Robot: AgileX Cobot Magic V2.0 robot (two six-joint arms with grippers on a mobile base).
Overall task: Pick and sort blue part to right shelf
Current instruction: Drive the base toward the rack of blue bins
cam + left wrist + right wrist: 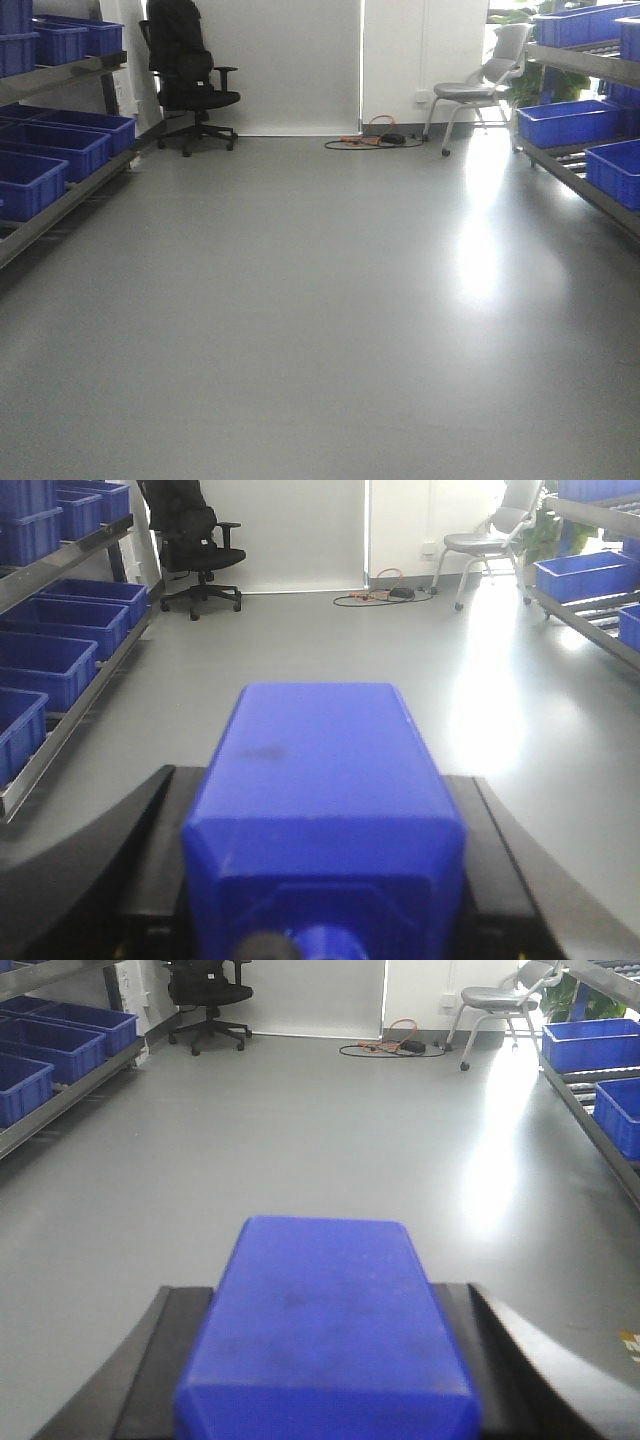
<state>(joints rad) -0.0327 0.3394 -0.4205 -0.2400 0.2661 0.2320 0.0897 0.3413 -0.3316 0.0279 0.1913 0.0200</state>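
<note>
Left wrist-mounted view shows the left gripper (322,800) clamped on a blue block (315,750) with a slanted shoulder, a stepped neck and a small round knob (325,947) at its near end. In the right wrist view the right gripper (322,1295) grips the blue part (320,1335) between its black jaws. The part's cap end is cut off by the frame, so taking this one as the piece to sort is our judgement only. We judge the picking done. Carrying the part to the right shelf (560,165) and setting it down are left. We face down the aisle, with the right shelf off to one side and the left shelf (60,205) opposite. The grey floor (320,300) between them is wide and bare. The shelf rail and the rims of the blue bins (568,122) are the edges to clear. The black chair (190,70), grey chair (480,85) and cable (375,140) sit by the far wall, well apart from us.
</note>
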